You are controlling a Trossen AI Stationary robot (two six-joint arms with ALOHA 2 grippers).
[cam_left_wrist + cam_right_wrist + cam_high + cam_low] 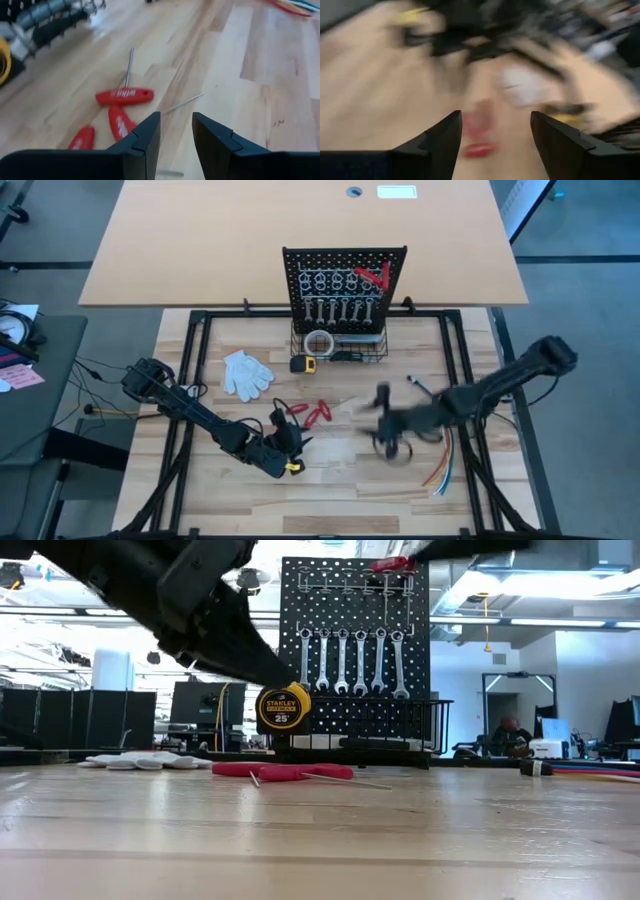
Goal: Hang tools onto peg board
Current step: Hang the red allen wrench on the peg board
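The red-handled tools [312, 413] lie on the tabletop [330, 480] in front of the peg board [344, 285], well apart from it. The right gripper [385, 425], jaws wide apart and empty, is near them. The left gripper [290, 442], jaws a little apart and empty, sits just beside them, so the two arms could bump or knock a tool away.

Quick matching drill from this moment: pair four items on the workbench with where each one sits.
Things:
1. silver wrenches
2. white glove
3. tape measure
4. red-handled tools

Places:
A. flat on the table, left of the peg board
B. on the table at the basket's left end
C. loose on the table, mid-bench
D. hanging in a row on the board

Pairs: 1-D, 2-A, 3-B, 4-C
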